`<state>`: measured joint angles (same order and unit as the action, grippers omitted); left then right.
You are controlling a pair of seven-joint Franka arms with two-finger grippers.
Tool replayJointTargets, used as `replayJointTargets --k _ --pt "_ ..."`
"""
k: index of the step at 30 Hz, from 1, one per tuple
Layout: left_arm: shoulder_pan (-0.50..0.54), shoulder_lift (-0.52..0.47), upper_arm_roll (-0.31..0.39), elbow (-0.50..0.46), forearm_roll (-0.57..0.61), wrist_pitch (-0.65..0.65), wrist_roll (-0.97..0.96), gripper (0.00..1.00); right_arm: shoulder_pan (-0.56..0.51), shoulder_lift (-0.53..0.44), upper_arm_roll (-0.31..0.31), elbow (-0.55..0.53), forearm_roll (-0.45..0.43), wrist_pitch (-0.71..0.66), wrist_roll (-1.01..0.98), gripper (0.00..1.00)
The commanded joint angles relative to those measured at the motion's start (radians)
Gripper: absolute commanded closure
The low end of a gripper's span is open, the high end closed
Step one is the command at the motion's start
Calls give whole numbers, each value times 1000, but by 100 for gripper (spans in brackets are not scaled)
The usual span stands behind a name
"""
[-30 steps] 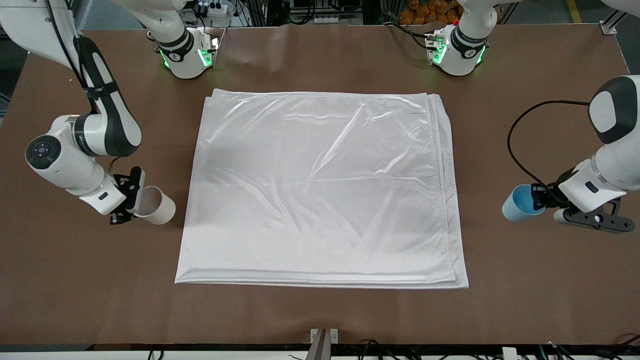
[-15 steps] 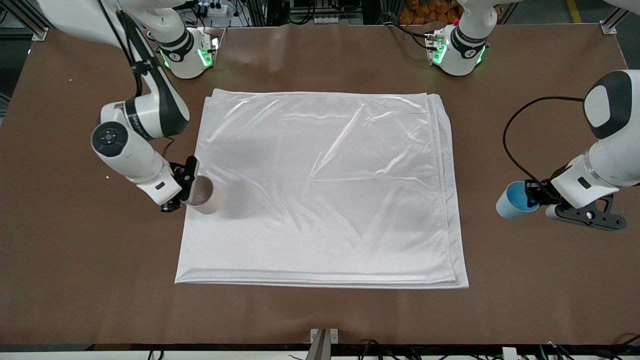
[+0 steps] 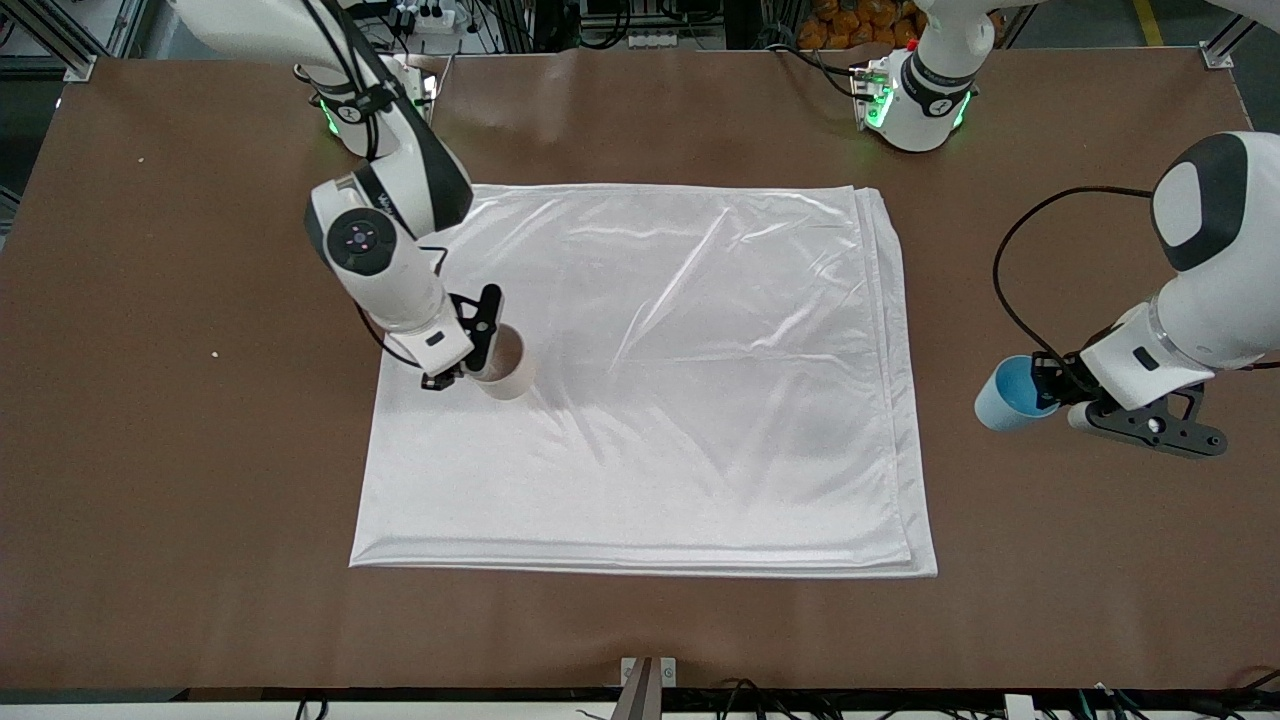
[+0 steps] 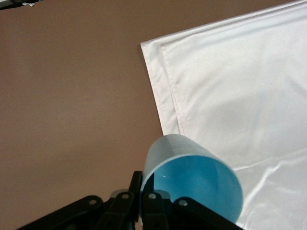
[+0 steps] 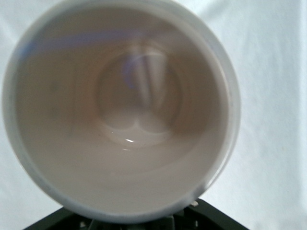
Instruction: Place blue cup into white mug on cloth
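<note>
The white mug (image 3: pixel 507 371) hangs tilted in my right gripper (image 3: pixel 478 350), low over the cloth (image 3: pixel 660 400) near the right arm's end. Its beige inside (image 5: pixel 120 105) fills the right wrist view, with the cloth (image 5: pixel 273 96) around it and my right gripper (image 5: pixel 136 223) mostly hidden beneath it. The blue cup (image 3: pixel 1003 397) is held roughly upright by my left gripper (image 3: pixel 1045 385), over bare table just off the cloth at the left arm's end. In the left wrist view my left gripper (image 4: pixel 143 186) pinches the rim of the blue cup (image 4: pixel 192 184), a corner of the cloth (image 4: pixel 230 96) nearby.
The brown table (image 3: pixel 160 450) surrounds the cloth on every side. Both arm bases (image 3: pixel 375 110) stand along the edge farthest from the front camera. A black cable (image 3: pixel 1010 300) loops off the left arm. A small metal bracket (image 3: pixel 648 672) sits at the nearest edge.
My right arm has carried the white mug from bare table in over the cloth. My left arm has drifted slightly toward the cloth with the blue cup.
</note>
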<state>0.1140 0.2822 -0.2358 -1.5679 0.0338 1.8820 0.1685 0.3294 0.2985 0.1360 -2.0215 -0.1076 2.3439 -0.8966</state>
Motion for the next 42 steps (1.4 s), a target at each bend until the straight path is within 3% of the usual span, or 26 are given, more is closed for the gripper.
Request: replayJointTargets --k 1,18,39,42 --pt "0 -11 -19 32 14 -46 -30 100 74 77 -7 70 -58 -3 126 100" --pt "-22 -8 -103 31 17 -66 -195 100 183 248 -7 239 -81 -11 255 100" --pt "-42 -6 -151 25 25 -77 -258 100 249 326 -10 250 -141 21 260 100" --pt "-43 -6 -151 25 25 -77 -259 100 247 327 -10 250 -144 25 258 95"
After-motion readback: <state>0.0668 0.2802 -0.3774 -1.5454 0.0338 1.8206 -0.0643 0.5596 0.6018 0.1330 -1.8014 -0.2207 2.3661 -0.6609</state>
